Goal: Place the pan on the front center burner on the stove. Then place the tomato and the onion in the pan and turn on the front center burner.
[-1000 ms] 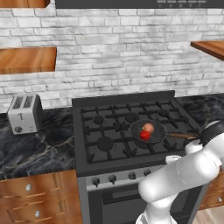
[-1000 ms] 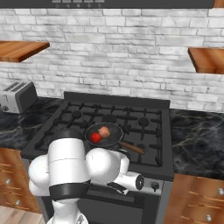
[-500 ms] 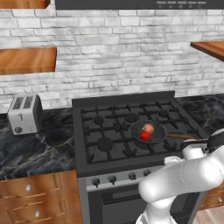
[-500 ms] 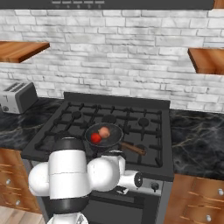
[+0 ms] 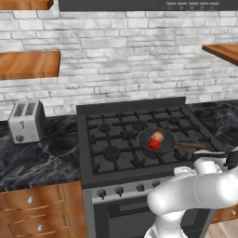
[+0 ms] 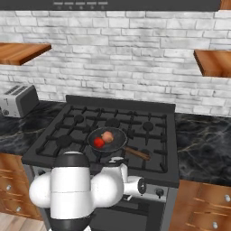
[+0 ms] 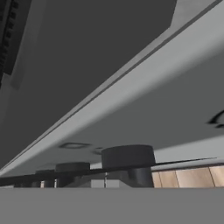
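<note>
The pan (image 5: 157,141) sits on the stove (image 5: 93,158) over the front center burner (image 6: 118,143), wooden handle pointing right. Inside it, the tomato (image 5: 154,144) lies on the near side, touching the onion (image 5: 157,136) just behind it. The pincer is clenched, holding nothing, low at the stove's steel front near a knob (image 7: 127,156).

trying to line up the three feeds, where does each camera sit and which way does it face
Left base view: behind the arm's left, facing the stove and brick wall; white arm lower right.
Right base view: behind its right, same stove; arm lower left.
Hand view: on the hand, low, tilted down along the steel front past dark knobs.
Both base views share the pan, tomato, onion, toaster.
</note>
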### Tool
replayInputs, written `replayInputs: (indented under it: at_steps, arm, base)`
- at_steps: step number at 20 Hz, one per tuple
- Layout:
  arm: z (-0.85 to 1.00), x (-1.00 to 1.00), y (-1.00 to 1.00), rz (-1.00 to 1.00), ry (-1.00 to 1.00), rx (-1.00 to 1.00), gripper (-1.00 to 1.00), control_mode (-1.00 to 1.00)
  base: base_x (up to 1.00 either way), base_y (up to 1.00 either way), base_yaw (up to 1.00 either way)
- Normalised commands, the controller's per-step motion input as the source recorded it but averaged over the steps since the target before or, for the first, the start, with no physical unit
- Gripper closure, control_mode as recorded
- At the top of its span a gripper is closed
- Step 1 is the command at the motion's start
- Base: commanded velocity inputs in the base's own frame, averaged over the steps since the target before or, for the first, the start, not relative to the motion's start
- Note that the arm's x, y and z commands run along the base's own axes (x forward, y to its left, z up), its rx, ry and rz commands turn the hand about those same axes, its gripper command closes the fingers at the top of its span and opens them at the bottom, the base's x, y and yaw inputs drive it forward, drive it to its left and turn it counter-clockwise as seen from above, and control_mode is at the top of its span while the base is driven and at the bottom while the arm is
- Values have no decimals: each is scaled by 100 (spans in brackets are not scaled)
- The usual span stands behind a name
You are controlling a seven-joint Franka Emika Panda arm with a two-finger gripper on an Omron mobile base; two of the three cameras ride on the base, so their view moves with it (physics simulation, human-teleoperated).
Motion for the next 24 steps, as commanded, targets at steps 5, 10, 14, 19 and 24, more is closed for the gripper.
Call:
replayInputs:
  at_steps: [5, 10, 14, 19, 24]
  arm:
    - [-40, -31, 100, -15, -2, -61, 100, -100]
    - [-43, -31, 100, -17, -9, -81, 100, -100]
    - [-52, -30, 100, -16, -23, -97, 100, -100]
    - [-45, -22, 100, -15, -34, -100, 100, -100]
    - [-43, -48, 100, -2, -58, -100, 100, -100]
  base:
    - [0, 0, 0]
    - [0, 0, 0]
    - [0, 0, 0]
    - [0, 0, 0]
    - [0, 0, 0]
